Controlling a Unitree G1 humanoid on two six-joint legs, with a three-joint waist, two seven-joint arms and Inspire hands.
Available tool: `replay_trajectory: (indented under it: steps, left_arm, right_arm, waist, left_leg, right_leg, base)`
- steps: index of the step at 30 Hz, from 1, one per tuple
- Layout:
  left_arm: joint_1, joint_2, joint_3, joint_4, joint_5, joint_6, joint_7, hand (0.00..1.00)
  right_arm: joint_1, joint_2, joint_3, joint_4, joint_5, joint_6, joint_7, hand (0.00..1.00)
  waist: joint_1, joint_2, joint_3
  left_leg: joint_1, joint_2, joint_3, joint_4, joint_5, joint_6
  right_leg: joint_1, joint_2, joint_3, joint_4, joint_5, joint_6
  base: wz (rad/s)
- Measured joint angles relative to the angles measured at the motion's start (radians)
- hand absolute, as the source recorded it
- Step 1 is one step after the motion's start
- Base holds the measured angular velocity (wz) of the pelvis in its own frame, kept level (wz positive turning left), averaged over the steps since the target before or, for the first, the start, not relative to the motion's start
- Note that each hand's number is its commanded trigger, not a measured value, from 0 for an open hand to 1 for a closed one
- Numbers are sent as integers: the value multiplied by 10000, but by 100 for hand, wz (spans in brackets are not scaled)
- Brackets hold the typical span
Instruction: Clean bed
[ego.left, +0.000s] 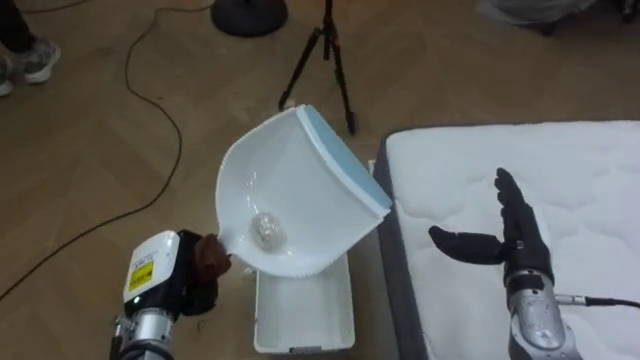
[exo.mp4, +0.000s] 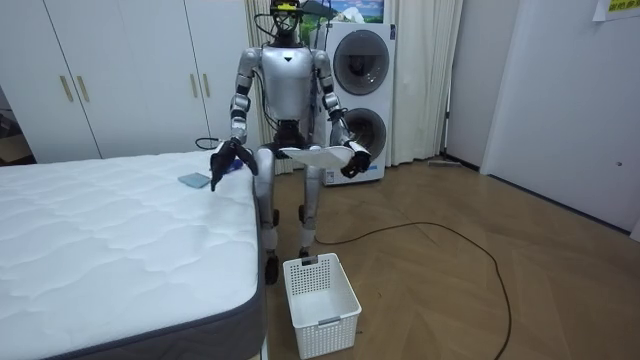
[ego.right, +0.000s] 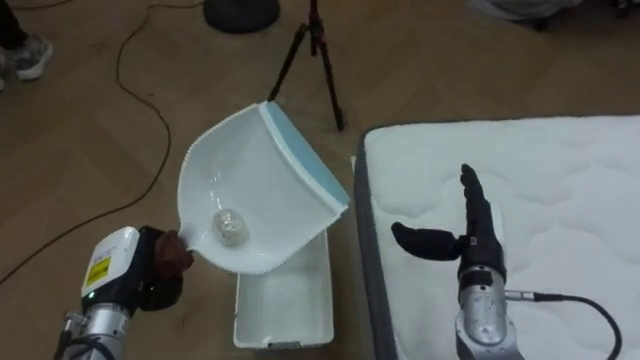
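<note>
- The fingers of the left hand (ego.left: 205, 265) are curled tight round the handle of a white dustpan (ego.left: 300, 190).
- A pale crumpled ball (ego.left: 267, 230) lies in the pan's hollow near the handle. The pan's blue edge is at the far end.
- Below the pan a white basket (ego.left: 305, 310) stands on the wood floor, just beside the bed (ego.left: 600, 180).
- The right hand (ego.left: 515, 235) has its fingers straight and thumb spread. It holds nothing, above the mattress near the edge.
- The robot stands at the bed's corner.

dustpan (ego.left: 300, 180): white, light-blue lip | wad (ego.left: 268, 230) in it: pale, possibly translucent | basket (ego.left: 303, 347): white | mattress (ego.left: 570, 160): white quilted, grey side | floor (ego.left: 90, 170): brown wood
</note>
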Motion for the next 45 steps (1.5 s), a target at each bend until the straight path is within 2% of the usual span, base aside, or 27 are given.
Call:
replay_trajectory:
  steps: [3,8,17,23,26,27,29,31,32,33,35,36,37,40,45]
  left_arm:
    - [50,1,-24,28,0,12,7,100]
    - [57,23,57,27,11,24,6,100]
    - [327,10,-44,29,-4,264,-104,100]
    - [336,4,-65,34,93,443,-320,100]
    - [333,110,-64,33,91,459,-329,100]
    - [320,171,-64,32,95,462,-330,100]
    - [283,279,-67,47,87,465,-338,100]
    - [57,365,-67,99,200,461,-413,100]
    - [0,422,-70,97,223,456,-440,100]
    - [-108,566,-71,101,273,424,-457,100]
    - [-222,920,-71,114,192,380,-463,100]
    - [-323,1197,-66,135,172,383,-465,100]
    - [-558,1424,-73,289,187,383,-480,100]
    - [-1080,1690,-68,642,229,409,-534,100]
    - [-1191,2342,-61,753,800,333,-563,100]
  right_arm:
    - [-57,-48,5,-31,97,-23,80,0]
    - [-111,-56,7,-35,44,-23,373,0]
    - [-110,-55,40,-26,-15,-10,477,0]
    - [-78,-55,90,241,-28,3,745,0]
    - [-81,-58,89,245,-40,9,770,0]
    - [-90,-57,92,245,-95,9,764,0]
    - [-78,-55,136,284,-154,8,762,0]
    - [-81,-61,105,540,-220,6,642,0]
    - [-84,-58,134,621,-217,5,635,0]
    - [-111,-57,166,757,-212,1,661,0]
    - [-143,-59,195,766,-223,1,679,0]
    - [-227,-59,220,791,-234,-1,676,0]
    - [-351,-79,221,917,-235,-11,677,0]
    - [-577,-204,225,1275,-231,-11,682,0]
    - [-724,-259,220,1798,-554,-27,764,0]
  waist:
    - [257,-25,26]
    - [334,-121,77]
    - [350,-112,100]
    - [347,-96,106]
    - [314,-115,100]
    - [271,-114,99]
    - [161,-107,99]
    - [83,-42,137]
    - [99,-42,139]
    - [182,-31,147]
    - [221,31,186]
    - [201,120,212]
    - [172,217,232]
    - [180,480,225]
    - [-94,577,225]
  left_leg:
    - [316,8,16,-297,2,10]
    - [564,-5,-166,-598,-8,11]
    - [345,-62,-653,-439,-158,11]
    - [313,-201,-1062,-473,-148,15]
    - [274,-303,-1176,-479,-147,19]
    - [255,-346,-1166,-460,-147,20]
    - [183,-321,-807,-422,-148,25]
    - [9,-179,78,-79,-191,91]
    - [-9,-164,195,-81,-202,109]
    - [-38,-167,267,-127,-243,177]
    - [-150,-184,368,-129,-277,265]
    - [-305,-185,380,-97,-286,286]
    - [-484,-185,380,-59,-268,320]
    - [-855,-183,454,84,-237,358]
    - [-1150,-179,469,77,-175,334]
  right_leg:
    - [236,74,67,-103,-52,-1]
    - [511,154,154,-358,-68,-13]
    - [539,135,-260,-394,-161,-11]
    - [750,5,-723,-565,-223,58]
    - [728,-135,-927,-463,-385,83]
    - [658,-196,-928,-323,-472,97]
    - [614,-328,-933,-126,-599,113]
    - [520,-434,-827,224,-805,154]
    - [434,-447,-704,360,-853,178]
    - [224,-453,-382,597,-920,213]
    - [-68,-443,-76,798,-997,246]
    - [-239,-401,33,851,-997,240]
    - [-367,-349,72,852,-993,233]
    - [-654,-348,89,894,-989,229]
    - [-1024,-354,2,1032,-992,228]
  base:
    - [8]
    - [8]
    - [17]
    - [22]
    - [17]
    - [19]
    - [29]
    - [38]
    - [15]
    - [-4]
    - [-10]
    - [-5]
    - [-3]
    - [-4]
    - [-2]
